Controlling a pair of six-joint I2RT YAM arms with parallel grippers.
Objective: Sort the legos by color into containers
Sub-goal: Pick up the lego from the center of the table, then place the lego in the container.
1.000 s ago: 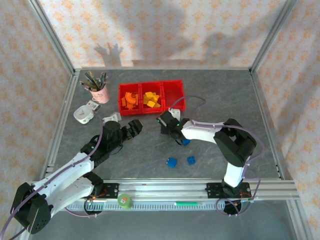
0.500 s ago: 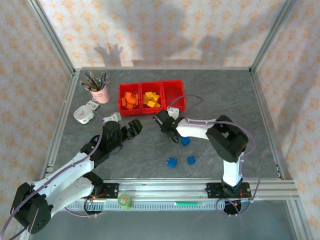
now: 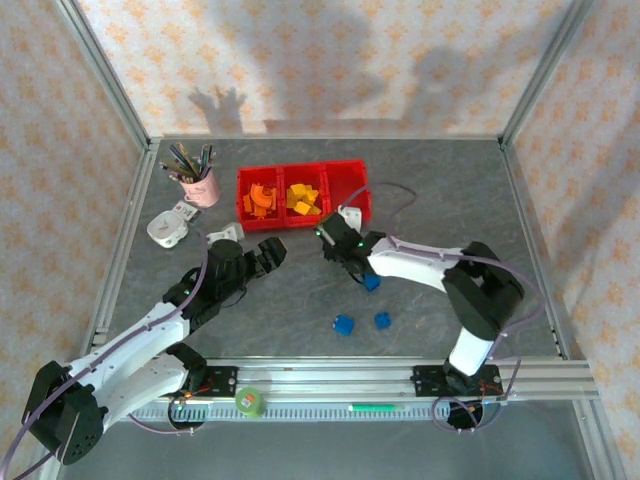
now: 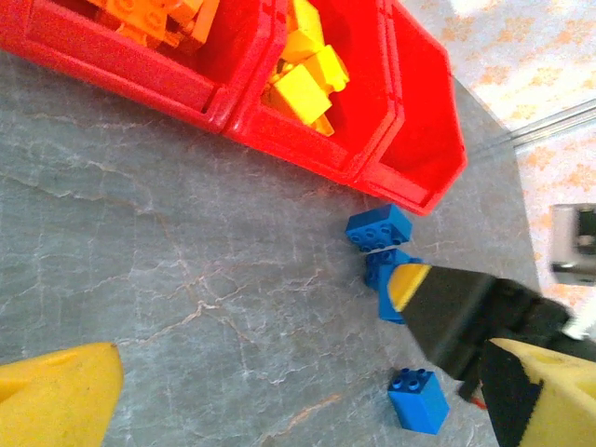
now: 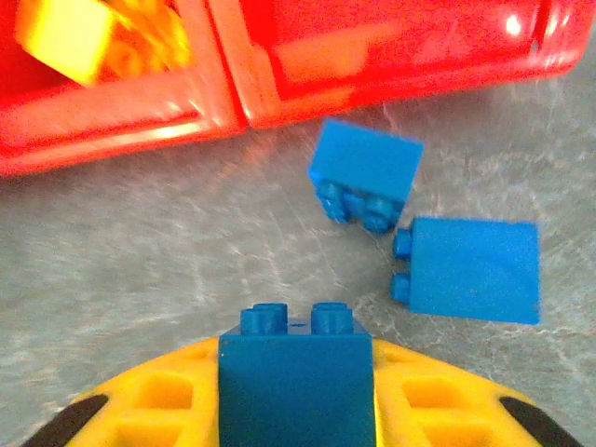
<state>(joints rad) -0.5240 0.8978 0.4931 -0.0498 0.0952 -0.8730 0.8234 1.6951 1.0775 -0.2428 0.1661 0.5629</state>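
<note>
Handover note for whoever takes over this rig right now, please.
Left gripper: fingers open, empty.
Right gripper: shut on a blue brick, close to the red bins.
Done: orange bricks in the left bin, yellow bricks in the middle bin.
Left: right bin has no bricks; the held one and the loose blue bricks on the table go there.

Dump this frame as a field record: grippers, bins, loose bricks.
left gripper: open, empty
right gripper: shut on a blue brick
left bin: orange bricks
middle bin: yellow bricks
right bin: no bricks visible
loose blue bricks: two by the right bin, ahead of the held one; three more farther from the bins
</note>
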